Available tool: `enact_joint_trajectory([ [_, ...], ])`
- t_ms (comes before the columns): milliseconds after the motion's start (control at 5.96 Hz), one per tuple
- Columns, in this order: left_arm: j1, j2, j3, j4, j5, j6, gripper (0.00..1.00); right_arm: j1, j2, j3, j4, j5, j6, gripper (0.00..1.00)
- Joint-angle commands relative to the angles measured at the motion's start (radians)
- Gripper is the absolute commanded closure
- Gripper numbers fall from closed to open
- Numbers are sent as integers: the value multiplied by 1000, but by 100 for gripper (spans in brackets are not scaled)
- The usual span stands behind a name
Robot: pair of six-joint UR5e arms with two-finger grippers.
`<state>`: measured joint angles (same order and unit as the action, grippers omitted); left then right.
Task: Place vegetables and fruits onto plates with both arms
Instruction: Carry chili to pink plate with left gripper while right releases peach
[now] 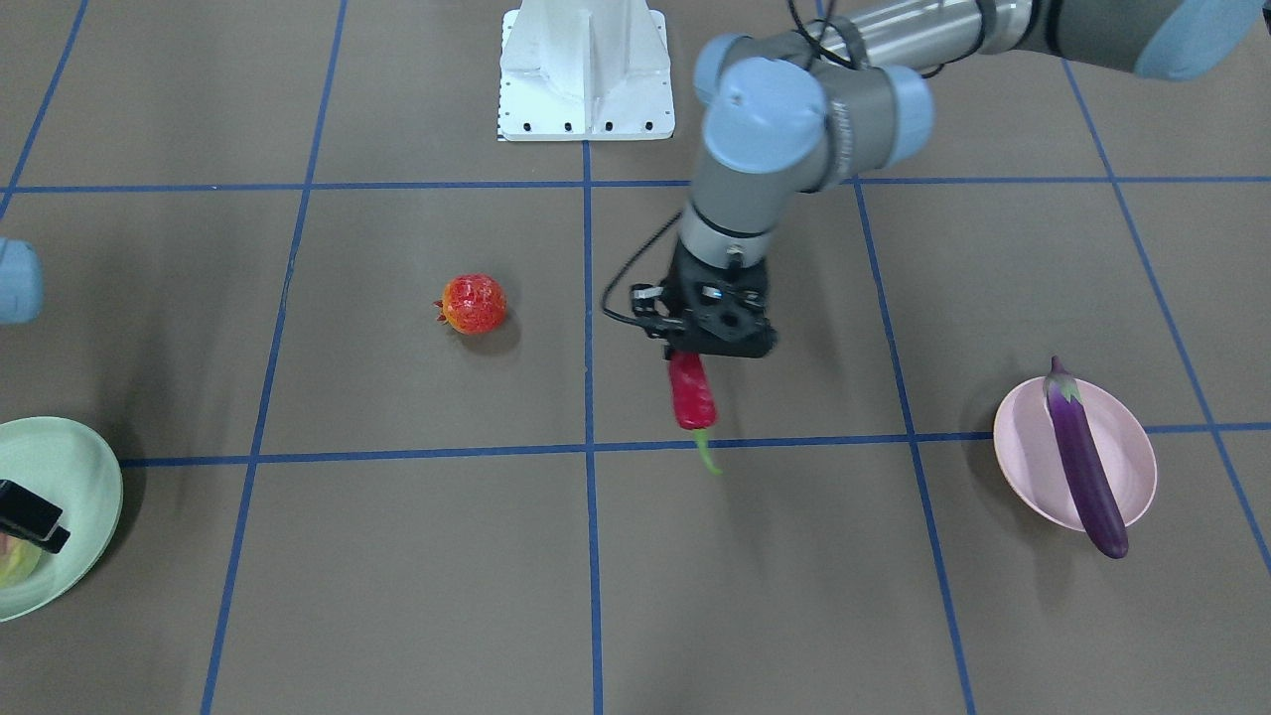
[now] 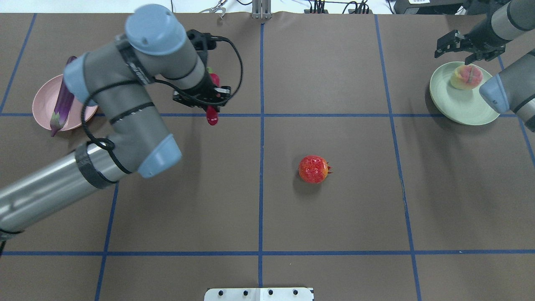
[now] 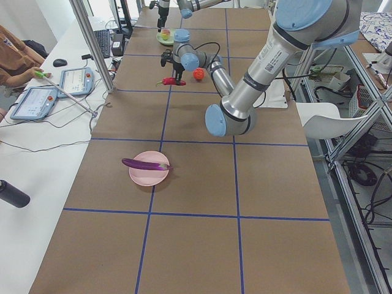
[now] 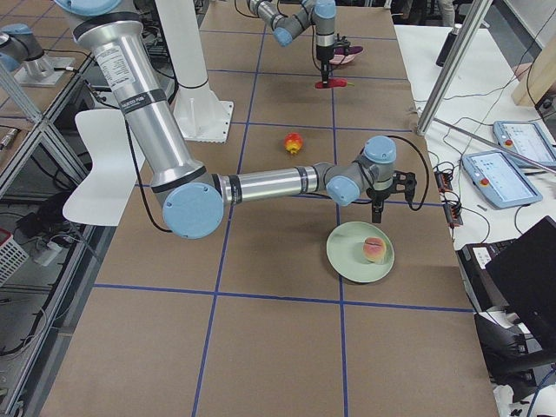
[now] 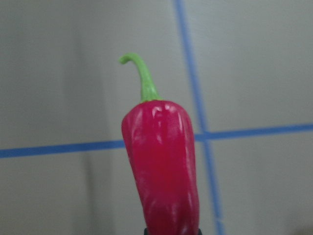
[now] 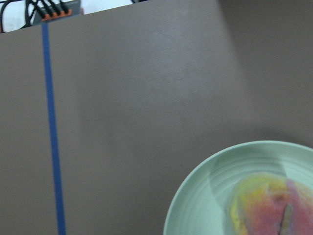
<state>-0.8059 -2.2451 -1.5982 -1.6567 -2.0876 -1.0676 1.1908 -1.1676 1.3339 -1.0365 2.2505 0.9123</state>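
Between pink plate and green plate the tabletop lies bare, save the pomegranate.

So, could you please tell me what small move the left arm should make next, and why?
Probably carry the chili pepper toward the pink plate, on the robot's left. The left arm's fingers are shut on the pepper, which seems to hang clear of the table, and that plate holds only the eggplant, with bare room beside it.
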Motion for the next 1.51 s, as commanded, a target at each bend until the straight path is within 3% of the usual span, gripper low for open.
enact_joint_trajectory([
  [0,-120,205,-20,0,-88,8,100,-92,-14,153,4,46,200,0],
  [335,-174,344,-14,-12,-88,247,100,-187,-20,266,4,-1,356,0],
  [671,-226,345,78,-14,-89,375,100,-281,-23,341,3,-75,456,0],
  [839,-233,341,111,-15,-89,399,67,-298,-24,350,3,-91,459,0],
  [1006,-236,340,121,-17,-89,409,13,-303,-24,353,3,-98,480,0],
  [1174,-243,340,123,-17,-88,411,0,-322,-26,353,3,-130,482,0],
  [1342,-271,340,123,-17,-89,413,0,-326,-24,360,3,-132,481,0],
])
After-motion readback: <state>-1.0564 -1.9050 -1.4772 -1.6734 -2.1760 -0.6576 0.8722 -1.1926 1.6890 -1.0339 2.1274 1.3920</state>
